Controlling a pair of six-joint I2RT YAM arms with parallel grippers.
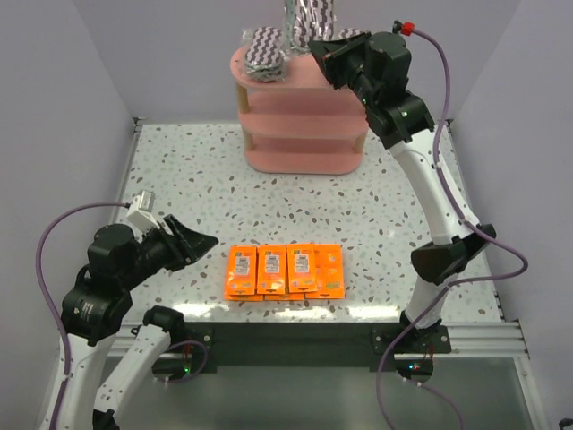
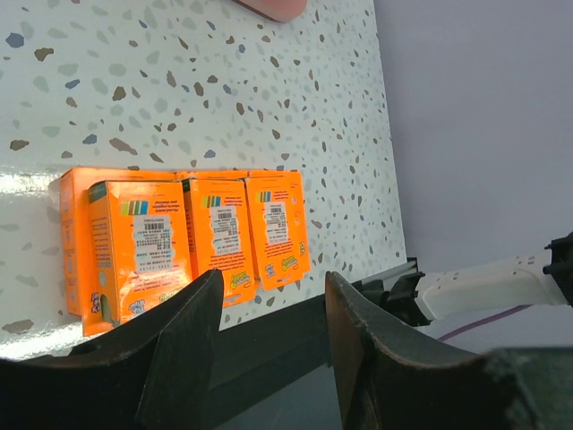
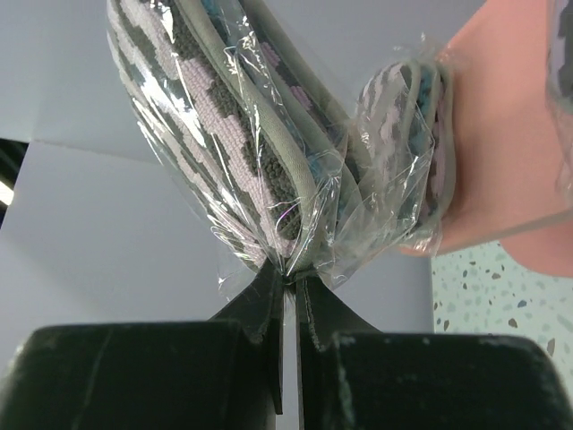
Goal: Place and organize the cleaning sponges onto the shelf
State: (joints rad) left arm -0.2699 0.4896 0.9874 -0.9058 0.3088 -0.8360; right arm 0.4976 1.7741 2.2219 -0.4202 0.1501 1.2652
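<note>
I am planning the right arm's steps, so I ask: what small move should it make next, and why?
Probably lower the held pack onto the top board, between the two other packs lying there. The right gripper pinches only the wrap's edge, and the held pack seems clear of the board, not resting on it yet.
</note>
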